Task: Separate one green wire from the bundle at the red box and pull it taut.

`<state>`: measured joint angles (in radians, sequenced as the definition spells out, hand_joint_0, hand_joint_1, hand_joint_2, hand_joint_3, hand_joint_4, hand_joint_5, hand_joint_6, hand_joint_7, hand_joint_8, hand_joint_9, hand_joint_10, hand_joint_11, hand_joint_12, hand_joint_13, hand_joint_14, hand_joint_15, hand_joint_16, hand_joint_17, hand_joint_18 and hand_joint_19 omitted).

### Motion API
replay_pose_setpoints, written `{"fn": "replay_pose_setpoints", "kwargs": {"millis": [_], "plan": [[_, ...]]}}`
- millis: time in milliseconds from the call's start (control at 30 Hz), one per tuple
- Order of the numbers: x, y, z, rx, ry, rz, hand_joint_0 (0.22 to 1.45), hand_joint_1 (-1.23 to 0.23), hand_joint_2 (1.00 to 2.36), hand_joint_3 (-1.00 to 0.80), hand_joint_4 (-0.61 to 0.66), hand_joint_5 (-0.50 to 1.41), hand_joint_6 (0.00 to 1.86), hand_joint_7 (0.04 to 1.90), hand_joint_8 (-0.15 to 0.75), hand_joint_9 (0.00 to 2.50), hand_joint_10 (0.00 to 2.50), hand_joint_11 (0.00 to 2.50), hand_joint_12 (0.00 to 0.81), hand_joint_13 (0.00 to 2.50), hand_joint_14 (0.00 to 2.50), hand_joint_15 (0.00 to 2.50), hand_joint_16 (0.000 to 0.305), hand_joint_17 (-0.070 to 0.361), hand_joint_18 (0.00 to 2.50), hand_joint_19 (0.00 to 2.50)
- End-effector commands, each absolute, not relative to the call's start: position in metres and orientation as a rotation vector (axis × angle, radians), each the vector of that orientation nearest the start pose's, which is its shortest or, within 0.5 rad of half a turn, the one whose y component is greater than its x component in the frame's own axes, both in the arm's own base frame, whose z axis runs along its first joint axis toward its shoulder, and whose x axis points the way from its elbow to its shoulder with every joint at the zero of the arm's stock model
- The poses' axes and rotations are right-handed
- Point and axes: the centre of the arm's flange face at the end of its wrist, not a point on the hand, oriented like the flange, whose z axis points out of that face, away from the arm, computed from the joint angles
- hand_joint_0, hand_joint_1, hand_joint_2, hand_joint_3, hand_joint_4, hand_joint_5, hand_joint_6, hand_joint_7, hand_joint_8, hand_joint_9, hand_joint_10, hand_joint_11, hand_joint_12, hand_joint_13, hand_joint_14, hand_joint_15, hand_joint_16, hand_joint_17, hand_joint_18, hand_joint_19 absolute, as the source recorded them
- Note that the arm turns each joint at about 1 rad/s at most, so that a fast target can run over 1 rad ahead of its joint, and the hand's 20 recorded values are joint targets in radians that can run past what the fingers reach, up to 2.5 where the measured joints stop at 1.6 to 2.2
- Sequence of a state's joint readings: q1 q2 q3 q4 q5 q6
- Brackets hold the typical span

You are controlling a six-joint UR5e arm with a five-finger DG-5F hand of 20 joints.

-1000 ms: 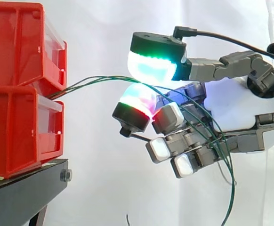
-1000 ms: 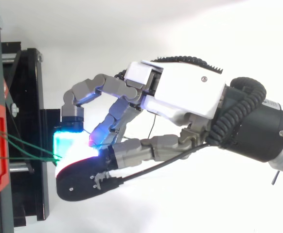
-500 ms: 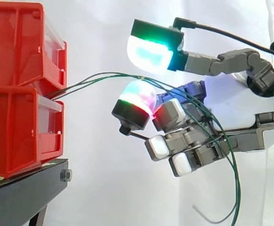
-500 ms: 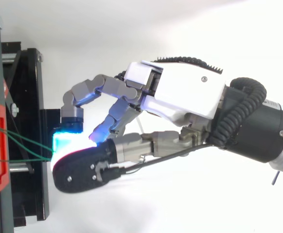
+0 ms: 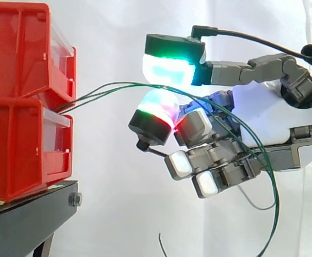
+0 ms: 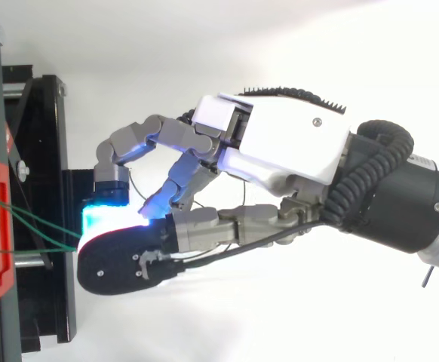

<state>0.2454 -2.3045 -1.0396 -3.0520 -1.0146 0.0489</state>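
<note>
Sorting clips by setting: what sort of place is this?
Probably a robot test bench: stacked red bins on a black stand, a white curtain behind, green wires running to a robot hand.

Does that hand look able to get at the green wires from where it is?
Probably yes: the green wires arch freely from the red bins straight into the hand, nothing between. Whether it grips any, I cannot tell.
</note>
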Motion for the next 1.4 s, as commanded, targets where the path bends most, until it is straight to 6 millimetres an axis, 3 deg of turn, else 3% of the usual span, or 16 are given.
{"fn": "replay_pose_setpoints", "kwargs": {"millis": [0, 200, 433, 633, 700, 933, 1133, 1367], "plan": [[0.7646, -0.0002, 0.2910, 1.412, 1.038, 0.931, 0.59, -0.73, 1.01, -0.34, 0.13, -0.18, 0.90, 1.15, 0.283, 1.23, 0.03, 1.05, 0.406, 1.07, 0.02, 0.68, 0.057, 0.128, 0.97, 0.67], [0.7642, -0.0001, 0.2906, 1.414, 1.043, 0.929, 0.55, -0.69, 1.00, -0.48, 0.13, -0.18, 0.90, 1.12, 0.286, 1.22, 0.02, 1.04, 0.404, 1.07, 0.02, 0.66, 0.057, 0.129, 0.97, 0.66], [0.7647, 0.0000, 0.2897, 1.414, 1.041, 0.931, 0.51, -0.60, 1.00, -0.50, 0.14, -0.18, 0.89, 1.10, 0.308, 1.23, 0.02, 1.02, 0.424, 1.08, 0.02, 0.66, 0.060, 0.135, 0.99, 0.66], [0.7643, -0.0002, 0.2895, 1.416, 1.042, 0.927, 0.54, -0.71, 1.00, -0.49, 0.14, -0.18, 0.89, 1.13, 0.293, 1.23, 0.02, 1.04, 0.413, 1.07, 0.02, 0.66, 0.058, 0.131, 0.97, 0.65], [0.7644, -0.0001, 0.2895, 1.415, 1.043, 0.928, 0.59, -0.75, 1.01, -0.37, 0.13, -0.18, 0.89, 1.16, 0.285, 1.23, 0.03, 1.04, 0.400, 1.06, 0.03, 0.67, 0.056, 0.126, 0.96, 0.66], [0.7644, 0.0001, 0.2895, 1.415, 1.044, 0.930, 0.63, -0.81, 1.02, -0.20, 0.03, -0.18, 0.91, 1.21, 0.284, 1.22, 0.03, 1.05, 0.393, 1.05, 0.02, 0.65, 0.054, 0.122, 0.94, 0.65], [0.7643, -0.0002, 0.2895, 1.416, 1.042, 0.927, 0.70, -0.91, 1.02, -0.29, 0.00, -0.19, 0.91, 1.19, 0.271, 1.16, 0.03, 1.04, 0.383, 1.02, 0.02, 0.63, 0.053, 0.119, 0.93, 0.60], [0.7653, 0.0003, 0.2939, 1.414, 1.037, 0.937, 0.75, -0.91, 1.01, -0.41, -0.02, -0.19, 0.92, 1.17, 0.261, 1.14, 0.03, 1.04, 0.371, 1.00, 0.02, 0.63, 0.052, 0.116, 0.90, 0.57]]}}
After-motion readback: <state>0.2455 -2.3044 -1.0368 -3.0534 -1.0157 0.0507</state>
